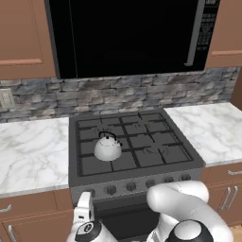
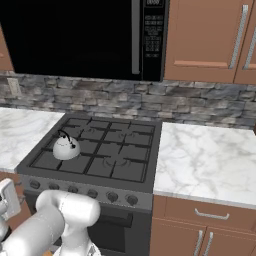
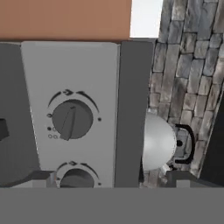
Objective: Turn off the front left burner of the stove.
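Nearest my hand camera is the end knob, pointer off vertical; I can't tell whether the fingers are apart. I should centre on it before closing. The front left burner sits under the kettle on the stove.

This is a home kitchen, rendered rather than filmed. A wide dark grey gas stove with black grates and a row of round knobs stands between two stretches of white marble counter, with a big black microwave hung above it and a silver kettle sitting on the grates. Warm brown wooden cabinets with metal handles run above and below the counter, a grey stacked-stone backsplash lines the wall, and a wall outlet is set into the stone.
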You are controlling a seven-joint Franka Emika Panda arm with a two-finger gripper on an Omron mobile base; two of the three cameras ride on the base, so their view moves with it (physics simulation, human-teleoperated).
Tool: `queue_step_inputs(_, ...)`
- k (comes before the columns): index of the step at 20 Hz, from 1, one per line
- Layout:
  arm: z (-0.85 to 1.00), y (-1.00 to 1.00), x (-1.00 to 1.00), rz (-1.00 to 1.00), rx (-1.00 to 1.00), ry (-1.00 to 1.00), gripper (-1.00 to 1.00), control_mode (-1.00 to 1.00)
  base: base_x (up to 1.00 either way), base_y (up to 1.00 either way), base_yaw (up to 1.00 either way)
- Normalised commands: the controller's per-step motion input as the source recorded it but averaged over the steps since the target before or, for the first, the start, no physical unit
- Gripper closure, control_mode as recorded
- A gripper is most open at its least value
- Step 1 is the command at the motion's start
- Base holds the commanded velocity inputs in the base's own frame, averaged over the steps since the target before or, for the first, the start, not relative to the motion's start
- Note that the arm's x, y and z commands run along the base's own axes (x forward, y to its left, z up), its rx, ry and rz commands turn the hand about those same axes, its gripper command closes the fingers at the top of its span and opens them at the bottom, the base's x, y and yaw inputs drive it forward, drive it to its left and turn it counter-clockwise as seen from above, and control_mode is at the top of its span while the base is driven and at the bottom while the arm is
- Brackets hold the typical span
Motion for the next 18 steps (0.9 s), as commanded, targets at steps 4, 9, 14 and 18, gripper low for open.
queue_step_inputs(4, -0.02, 0.00, 0.15, 0.00, 0.00, -0.07, -1.00, -1.00, 0.00, 0.00, 0.00)
queue_step_inputs(9, 0.00, 0.00, 0.31, 0.00, 0.01, -0.01, -1.00, -1.00, 0.00, 0.00, 0.00)
queue_step_inputs(14, -0.05, -0.02, 0.37, 0.05, 0.00, 0.00, -1.00, -1.00, 0.00, 0.00, 0.00)
queue_step_inputs(18, -0.14, 0.00, 0.31, 0.07, 0.00, 0.00, -1.00, -1.00, 0.00, 0.00, 0.00)
